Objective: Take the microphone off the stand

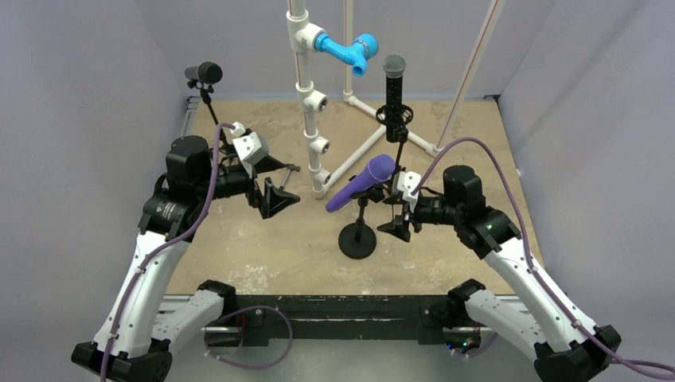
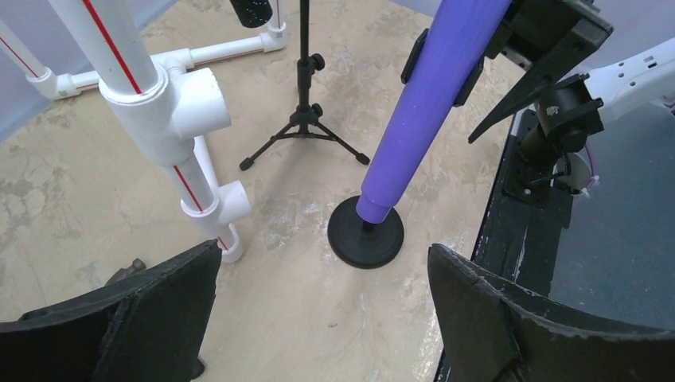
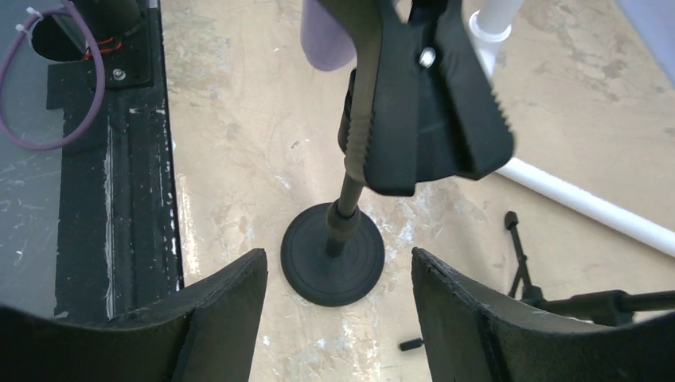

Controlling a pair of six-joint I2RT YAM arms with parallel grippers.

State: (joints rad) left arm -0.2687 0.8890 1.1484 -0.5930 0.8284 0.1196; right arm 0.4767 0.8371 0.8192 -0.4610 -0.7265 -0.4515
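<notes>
Found the purple microphone point(image 1: 362, 183) seated in the black clip point(image 3: 422, 111) atop the round-based stand point(image 1: 357, 239), not yet lifted out. Lay tilted in the top view, head up toward 2 o'clock, tail down toward 8 o'clock (in the left wrist view, tail hanging right over the stand's base point(image 2: 366, 235)). Located the stand a little right of the middle of the table point(image 1: 263, 255).

Spotted the right gripper point(image 1: 398, 221) just beside the stand's pole point(image 3: 348, 199) at 3 o'clock, lower than the clip. Showed its fingers point(image 3: 215, 318) apart, clamped on nothing; looked through that gap, in the right wrist view, onto the pole and base ahead, with the clip overhead at 12 o'clock. Could not tell whether either finger touched the pole.

Spotted the left gripper point(image 1: 278, 200) at 9 o'clock of the microphone, well apart from it. Held its jaws spread wide and empty, facing the microphone and stand.

Noted a white pipe frame point(image 1: 306, 95) at 11 o'clock of the stand, carrying a blue fitting point(image 1: 346, 49) high up. Noted also a black microphone on a tripod point(image 1: 394, 83) beyond the stand at 12 o'clock, and a smaller black microphone point(image 1: 205, 73) far off at 10 o'clock, near the table's back-left corner.
</notes>
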